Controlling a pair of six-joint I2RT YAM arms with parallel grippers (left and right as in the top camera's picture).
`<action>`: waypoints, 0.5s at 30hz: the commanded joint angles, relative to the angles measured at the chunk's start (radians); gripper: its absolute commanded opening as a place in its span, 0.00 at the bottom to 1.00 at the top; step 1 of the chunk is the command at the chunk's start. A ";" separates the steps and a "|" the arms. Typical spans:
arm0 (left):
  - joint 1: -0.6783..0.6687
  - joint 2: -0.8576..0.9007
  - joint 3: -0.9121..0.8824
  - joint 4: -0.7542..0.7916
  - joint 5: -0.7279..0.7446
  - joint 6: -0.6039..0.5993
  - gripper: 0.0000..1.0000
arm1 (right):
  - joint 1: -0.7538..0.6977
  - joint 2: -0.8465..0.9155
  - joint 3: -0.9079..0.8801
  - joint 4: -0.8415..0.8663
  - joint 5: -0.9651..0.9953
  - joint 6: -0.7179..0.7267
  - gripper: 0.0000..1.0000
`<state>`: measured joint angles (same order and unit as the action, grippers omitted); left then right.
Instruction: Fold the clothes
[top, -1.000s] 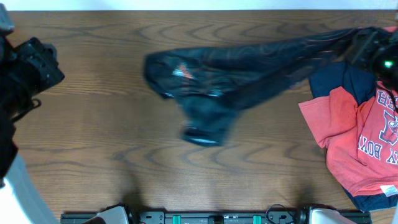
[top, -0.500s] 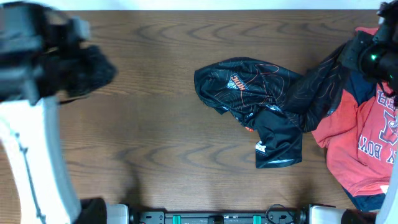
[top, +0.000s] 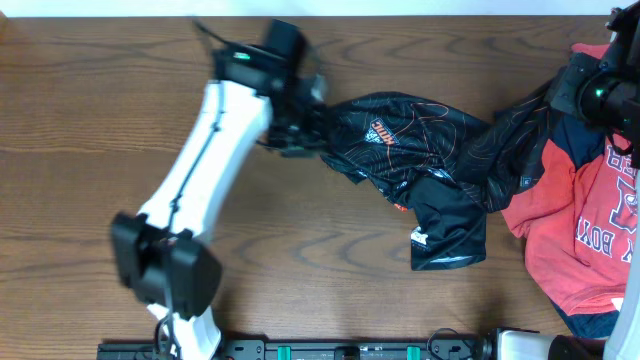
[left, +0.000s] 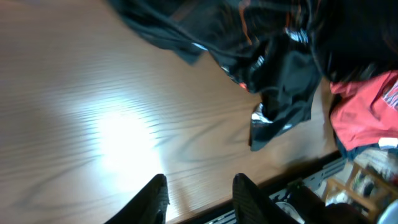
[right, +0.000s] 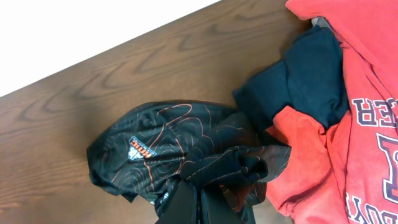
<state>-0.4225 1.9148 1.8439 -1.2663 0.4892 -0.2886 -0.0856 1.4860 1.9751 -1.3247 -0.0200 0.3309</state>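
Note:
The black jersey (top: 420, 150) with orange contour lines lies crumpled on the table, right of centre. My left gripper (top: 305, 125) hovers at its left edge. In the left wrist view its fingers (left: 199, 196) are open and empty over bare wood, with the jersey (left: 280, 74) beyond them. My right gripper (top: 585, 95) at the far right is shut on a bunched fold of the jersey (right: 168, 149), as its fingers (right: 202, 202) show. The red T-shirt (top: 580, 230) lies over the navy T-shirt (top: 570, 140) at the right edge.
The wooden table (top: 130, 90) runs the full width. A black rail (top: 350, 350) lines its front edge. In the right wrist view the red T-shirt (right: 348, 155) and navy T-shirt (right: 305, 81) lie beside the jersey, and a white wall lies past the back edge.
The jersey, spread toward the left a second ago, has settled crumpled right of centre. My left arm has swung in from the left edge to the jersey's left side.

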 joint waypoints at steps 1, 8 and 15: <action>-0.085 0.051 -0.001 0.033 0.024 -0.103 0.43 | -0.019 -0.005 0.005 -0.003 0.024 -0.014 0.01; -0.235 0.151 -0.001 0.121 0.027 -0.398 0.57 | -0.019 0.003 0.005 -0.005 0.024 -0.017 0.01; -0.344 0.211 -0.003 0.266 0.024 -0.522 0.70 | -0.019 0.006 0.005 -0.008 0.024 -0.033 0.01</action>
<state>-0.7345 2.1021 1.8393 -1.0290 0.5137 -0.7193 -0.0856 1.4864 1.9751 -1.3304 -0.0063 0.3241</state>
